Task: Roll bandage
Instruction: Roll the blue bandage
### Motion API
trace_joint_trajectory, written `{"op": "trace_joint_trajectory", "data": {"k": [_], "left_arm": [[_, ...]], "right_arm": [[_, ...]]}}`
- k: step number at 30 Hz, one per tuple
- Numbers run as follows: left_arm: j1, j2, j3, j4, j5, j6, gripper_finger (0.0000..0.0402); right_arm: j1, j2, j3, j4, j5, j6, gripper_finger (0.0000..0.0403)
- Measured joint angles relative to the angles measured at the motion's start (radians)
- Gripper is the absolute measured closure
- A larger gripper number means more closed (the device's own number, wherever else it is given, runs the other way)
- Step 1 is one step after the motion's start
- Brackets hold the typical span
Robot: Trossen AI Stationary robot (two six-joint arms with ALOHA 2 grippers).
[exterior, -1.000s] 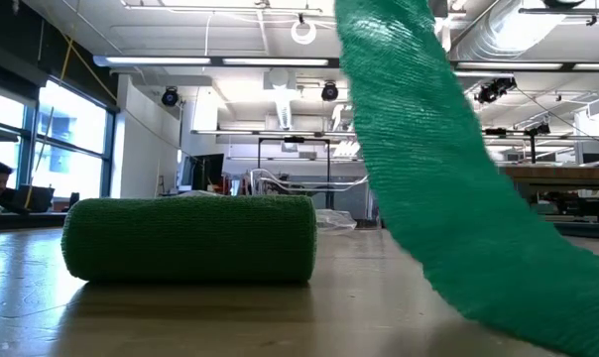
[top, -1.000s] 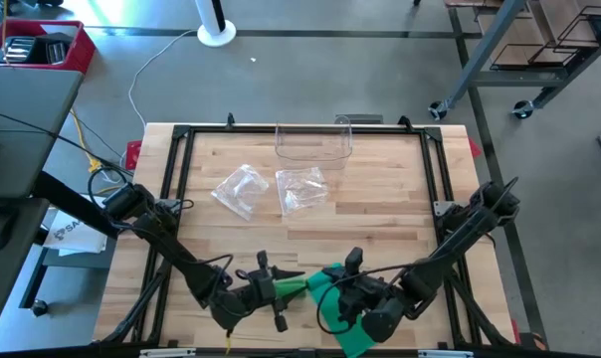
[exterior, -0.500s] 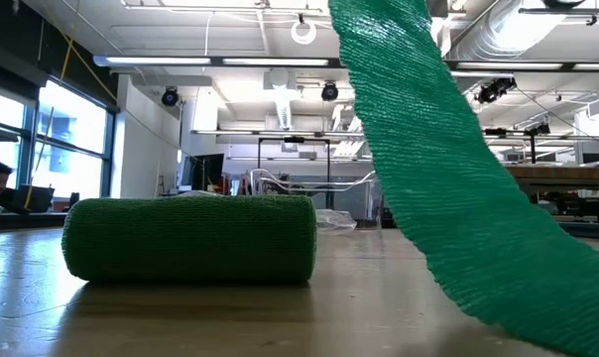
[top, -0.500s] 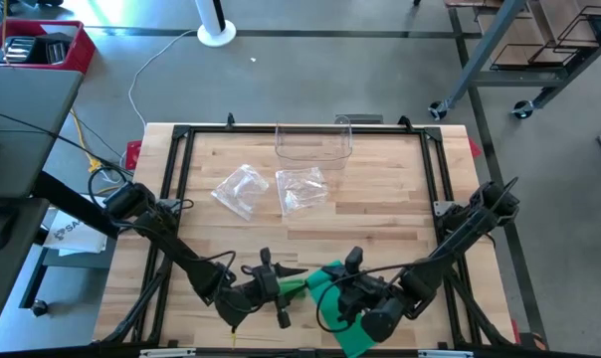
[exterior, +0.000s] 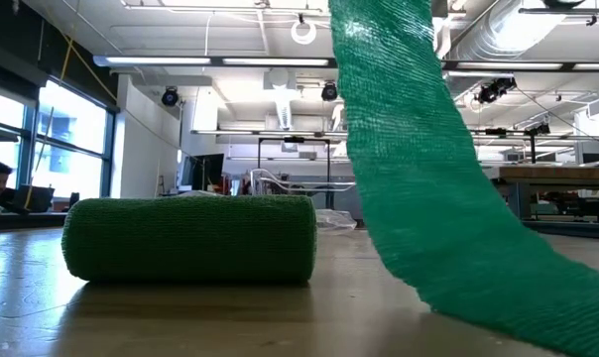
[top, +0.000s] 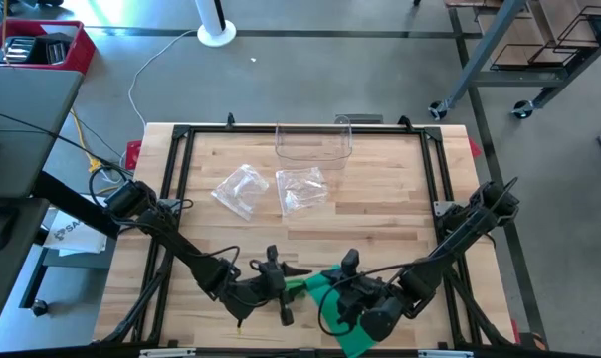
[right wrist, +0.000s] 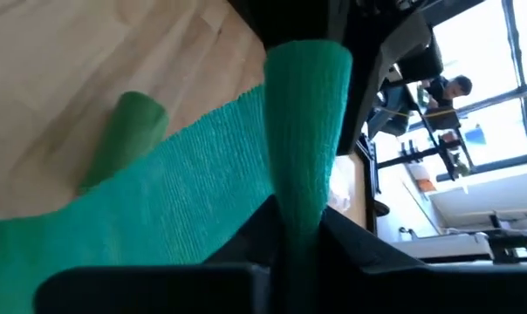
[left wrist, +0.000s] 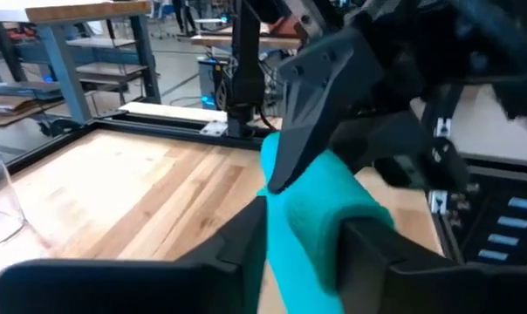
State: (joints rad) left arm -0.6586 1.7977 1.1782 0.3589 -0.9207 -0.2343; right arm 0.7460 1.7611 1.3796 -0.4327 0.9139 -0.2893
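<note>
Green bandage (left wrist: 320,209) between left fingers (left wrist: 246,240), which stand a little apart on either side of it. Cannot tell if squeezing it. Right fingers (right wrist: 272,231) pinching same bandage, strip standing up from between them. Loose strip (exterior: 419,188) hanging down onto counter (top: 380,199). Rolled part (exterior: 190,238) lying flat beside it. Farther off, clear bags (top: 271,189) and clear box (top: 313,142).

The bandage (exterior: 409,188) was green with a fine woven mesh texture. The surface (top: 380,204) was pale striped wood, framed in black. Both arms were dark. The bin (top: 40,48) was red.
</note>
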Motion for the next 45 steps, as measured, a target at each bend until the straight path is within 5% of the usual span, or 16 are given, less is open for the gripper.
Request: {"op": "trace_joint_trajectory", "data": {"k": [5,10,15,23,27,32,37,45], "left_arm": [[-0.021,0.000,0.000,-0.038,-0.031,0.028,0.0385],[-0.074,-0.004,-0.001,-0.075,-0.192,0.096,0.0388],[-0.135,-0.034,-0.001,-0.120,-0.237,0.215,0.0397],[-0.184,-0.049,-0.011,-0.051,-0.233,0.450,0.0399],[-0.120,-0.081,-0.137,0.051,-0.084,0.394,0.0400],[0.008,-0.092,-0.356,0.499,0.188,0.368,0.0400],[0.052,-0.093,-0.407,0.707,0.261,0.430,0.0401],[0.014,-0.093,-0.315,0.673,0.314,0.597,0.0401]], "right_arm": [[0.002,-0.018,0.000,0.007,-0.012,0.074,0.0279],[0.020,-0.072,0.000,0.001,-0.097,0.187,0.0213],[0.023,-0.145,-0.010,-0.059,-0.252,0.324,0.0202],[0.021,-0.210,-0.201,0.113,-0.208,0.416,0.0203],[0.054,-0.217,-0.414,0.360,-0.175,0.512,0.0203],[0.117,-0.224,-0.553,0.598,-0.037,0.604,0.0203],[0.186,-0.224,-0.481,0.621,0.079,0.557,0.0203],[0.211,-0.190,-0.297,0.611,0.187,0.337,0.0203]]}}
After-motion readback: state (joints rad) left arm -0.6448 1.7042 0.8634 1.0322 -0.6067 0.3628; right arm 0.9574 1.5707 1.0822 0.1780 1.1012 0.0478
